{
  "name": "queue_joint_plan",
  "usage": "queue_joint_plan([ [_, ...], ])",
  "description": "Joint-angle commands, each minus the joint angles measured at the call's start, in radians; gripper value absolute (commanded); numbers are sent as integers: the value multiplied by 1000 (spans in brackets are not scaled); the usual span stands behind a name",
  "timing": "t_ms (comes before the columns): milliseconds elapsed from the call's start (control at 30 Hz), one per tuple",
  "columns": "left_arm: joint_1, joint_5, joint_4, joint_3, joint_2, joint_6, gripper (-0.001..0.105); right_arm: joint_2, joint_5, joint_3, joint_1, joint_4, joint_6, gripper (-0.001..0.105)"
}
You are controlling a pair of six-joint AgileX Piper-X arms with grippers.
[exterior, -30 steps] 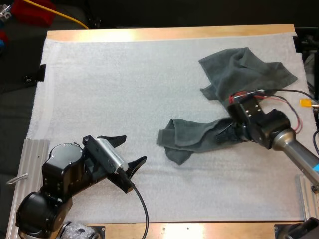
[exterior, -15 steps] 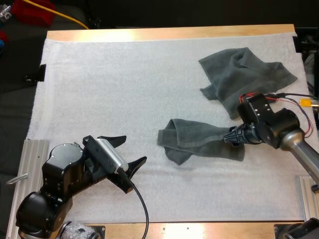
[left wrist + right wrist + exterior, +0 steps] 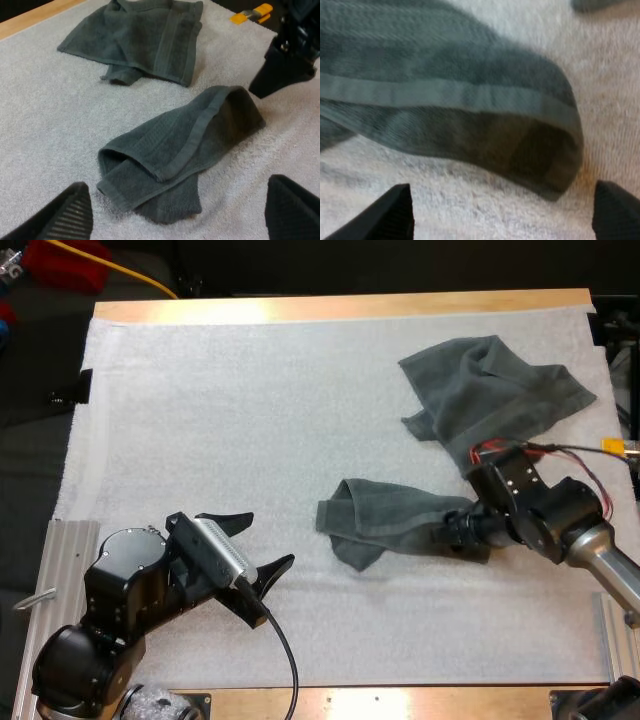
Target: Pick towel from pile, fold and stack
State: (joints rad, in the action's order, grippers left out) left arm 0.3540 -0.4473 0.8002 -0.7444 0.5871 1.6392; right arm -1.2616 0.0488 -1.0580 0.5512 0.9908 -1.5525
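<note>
The white mat (image 3: pixel 250 390) has a soft, looped surface, like towelling. Near its middle lies a dark grey-green terry towel (image 3: pixel 385 520). It is loosely doubled into a long soft roll, with a flat woven band along its edge and a rounded fold at its right end. The right gripper (image 3: pixel 457 530) is at this rounded end; its black fingers (image 3: pixel 395 212) stand wide apart and press on nothing. A second towel (image 3: pixel 490 390) lies rumpled toward the far right corner, apart from the first. The left gripper (image 3: pixel 250 543) is over the near left part of the mat, its ribbed, pointed fingers spread and empty.
</note>
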Motion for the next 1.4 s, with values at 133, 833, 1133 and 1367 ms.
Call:
queue_joint_plan([
  [133, 4, -5, -4, -8, 0, 2, 69, 3, -1, 73, -11, -23, 39, 70],
  [833, 4, -5, 4, -8, 0, 2, 69, 3, -257, 308, -213, -325, 93, 70],
  [1133, 4, -10, 9, -8, 0, 2, 69, -9, -345, 363, -259, -452, 117, 70],
  [1367, 4, -44, 9, -8, 0, 2, 69, -79, -369, 366, -259, -477, 143, 68],
])
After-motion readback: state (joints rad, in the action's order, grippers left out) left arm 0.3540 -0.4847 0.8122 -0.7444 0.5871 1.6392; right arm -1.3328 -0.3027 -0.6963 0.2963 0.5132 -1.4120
